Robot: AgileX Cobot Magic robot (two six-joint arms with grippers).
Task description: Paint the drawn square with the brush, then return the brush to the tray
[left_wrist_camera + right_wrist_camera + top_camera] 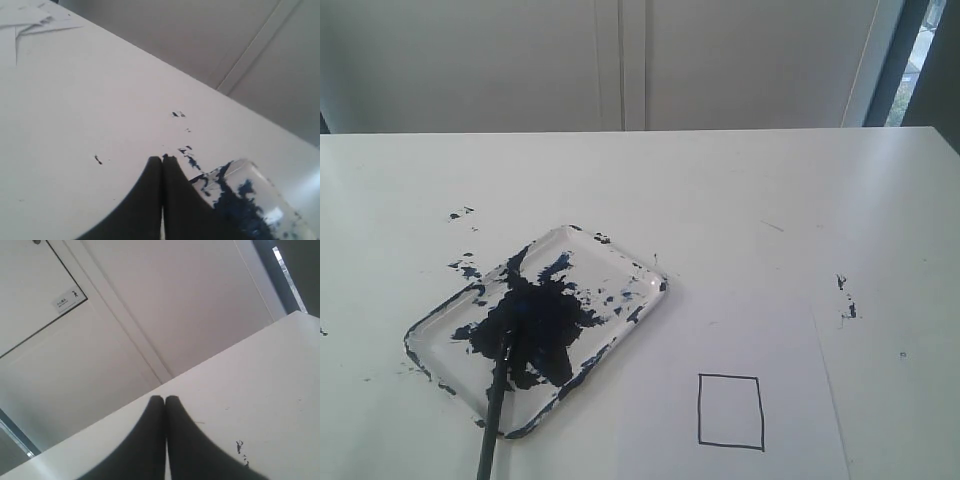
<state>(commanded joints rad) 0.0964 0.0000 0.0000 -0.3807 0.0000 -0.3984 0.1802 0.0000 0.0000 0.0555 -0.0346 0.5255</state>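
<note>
The clear tray [620, 262], blotched with dark blue paint, lies left of centre on the white table. The thin black brush [496, 400] rests with its tip in the paint and its handle running off the near edge. The drawn square [731, 411] is a black outline with a white inside, on paper at the near right. Neither gripper shows in the exterior view. My left gripper [162, 159] is shut and empty, and the tray lies well beyond and below it. My right gripper [165, 400] is shut and empty above bare table.
Dark paint specks [461, 213] dot the table left of the tray and at the right [845, 297]. The paper sheet [780, 350] bearing the square reaches the near edge. A pale wall and door panels stand behind the table's far edge.
</note>
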